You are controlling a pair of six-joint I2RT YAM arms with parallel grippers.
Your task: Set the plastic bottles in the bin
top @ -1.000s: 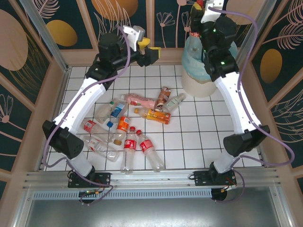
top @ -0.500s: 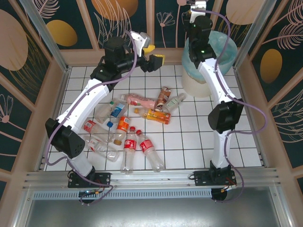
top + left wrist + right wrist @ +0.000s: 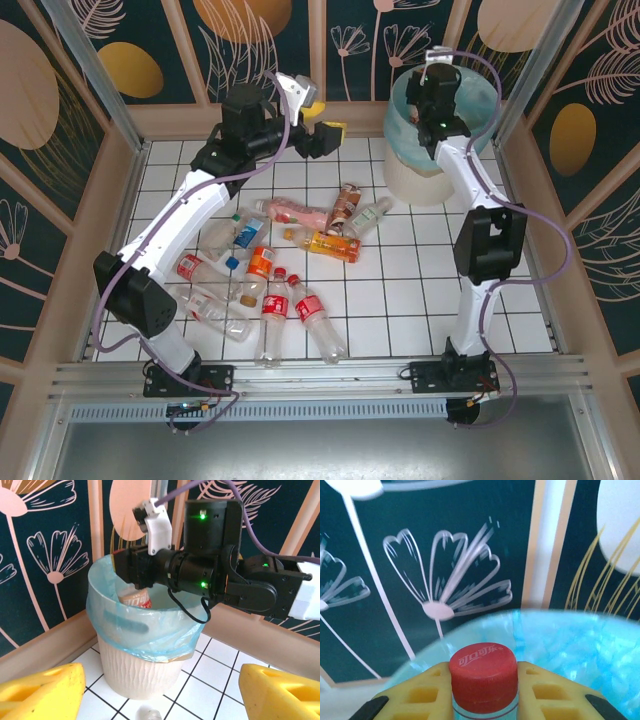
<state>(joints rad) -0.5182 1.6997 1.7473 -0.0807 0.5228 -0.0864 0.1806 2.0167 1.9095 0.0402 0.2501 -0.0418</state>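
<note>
Lowered since a second ago, right fingers clamped either side of a red-capped bottle, bottle hanging inside the mouth of the blue-bag-lined white bin, left fingers spread apart and empty, facing the bin, remaining plastic bottles strewn on the tiled counter

White bin with pale blue bag, red-capped bottle, yellow right end effector.

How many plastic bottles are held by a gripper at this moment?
1. The clear plastic bottle with a red cap is clamped in the right gripper, at the mouth of the round white bin. The left gripper is open and empty.
</note>
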